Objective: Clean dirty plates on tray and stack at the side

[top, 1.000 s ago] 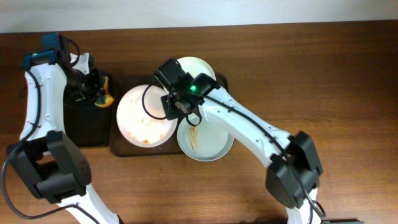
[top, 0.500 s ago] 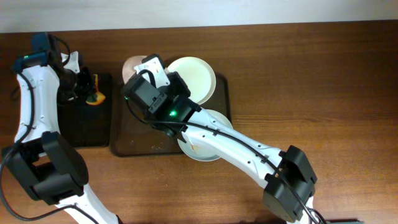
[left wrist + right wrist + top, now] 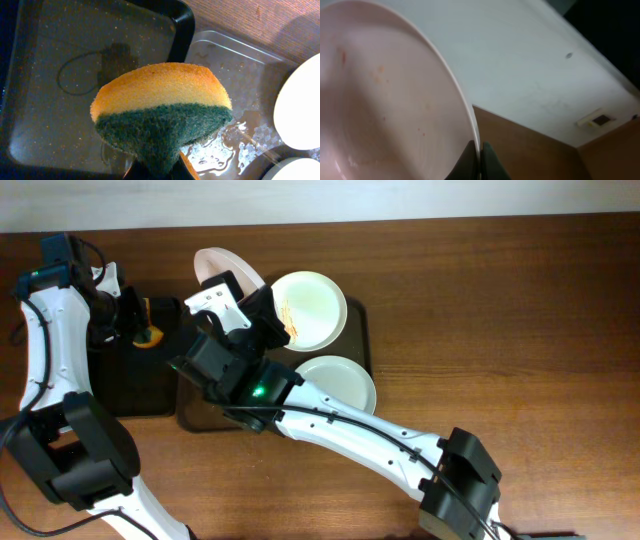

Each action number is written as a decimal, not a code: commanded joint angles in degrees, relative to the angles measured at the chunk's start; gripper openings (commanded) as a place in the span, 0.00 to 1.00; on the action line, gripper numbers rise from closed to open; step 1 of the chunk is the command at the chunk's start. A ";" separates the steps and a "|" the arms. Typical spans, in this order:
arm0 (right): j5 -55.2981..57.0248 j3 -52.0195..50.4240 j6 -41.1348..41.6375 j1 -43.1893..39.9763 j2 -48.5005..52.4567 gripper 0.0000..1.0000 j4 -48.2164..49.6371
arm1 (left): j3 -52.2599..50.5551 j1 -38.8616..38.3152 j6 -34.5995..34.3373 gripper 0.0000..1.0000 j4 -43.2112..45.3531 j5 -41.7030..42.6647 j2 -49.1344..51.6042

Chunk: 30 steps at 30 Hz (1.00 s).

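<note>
My right gripper (image 3: 238,285) is shut on the rim of a white plate (image 3: 224,264) and holds it tilted on edge above the back left of the dark brown tray (image 3: 364,330). In the right wrist view the fingers (image 3: 480,151) pinch the rim, and the plate (image 3: 385,100) shows faint orange specks. A pale plate with orange streaks (image 3: 310,310) lies at the tray's back right. Another pale plate (image 3: 338,383) with orange streaks lies at its front right. My left gripper (image 3: 138,320) is shut on a yellow and green sponge (image 3: 160,112) over the black tray (image 3: 55,75).
The smaller black tray (image 3: 135,385) stands left of the brown tray. The brown tray's wet floor (image 3: 235,70) shows in the left wrist view. My right arm (image 3: 330,425) reaches across the brown tray from the front right. Bare wooden table (image 3: 500,300) lies to the right.
My right gripper has lifted the white plate off the tray's left half and tipped it on edge at the back left. My left gripper with the sponge has shifted slightly left.
</note>
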 commanded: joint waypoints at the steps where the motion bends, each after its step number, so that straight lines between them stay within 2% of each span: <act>1: -12.94 0.20 11.26 -1.57 -0.66 0.04 -8.59 | 1.05 0.31 -1.03 0.01 -0.48 2.51 -1.33; 2: -20.79 0.20 17.62 -2.84 -0.66 0.04 -13.73 | 1.05 0.28 -1.01 0.01 -1.18 2.86 -1.33; 4: -35.54 0.20 25.29 -6.29 -0.42 0.04 -18.84 | 1.05 0.20 -0.98 0.01 -2.62 3.50 -1.33; 7: -51.93 0.17 31.67 -12.00 2.12 0.04 -19.47 | 1.05 -1.01 -0.92 0.01 -4.44 5.40 -1.33; 12: -56.00 0.17 41.77 -14.34 8.70 0.04 -19.76 | 1.05 -6.78 0.59 0.01 -4.87 5.62 -1.33; 15: -63.10 0.17 48.78 -14.32 11.89 0.04 -20.15 | 1.05 -9.11 0.59 0.01 -7.08 5.62 -1.33; 20: -68.94 0.17 49.66 -14.36 16.26 0.04 -18.86 | 1.03 -9.55 0.59 0.01 -7.82 5.60 -1.33; 24: -70.90 0.20 44.83 -14.93 16.55 0.22 -18.75 | 1.03 -9.55 0.59 0.01 -6.69 5.60 -1.33; 26: -76.43 0.20 39.26 -16.63 16.55 0.31 -18.49 | 1.03 -9.57 0.59 0.01 -6.29 5.60 -1.33; 30: -83.73 0.20 26.80 -20.02 16.55 0.32 -17.94 | 1.03 -9.57 0.59 0.01 -5.81 5.60 -1.33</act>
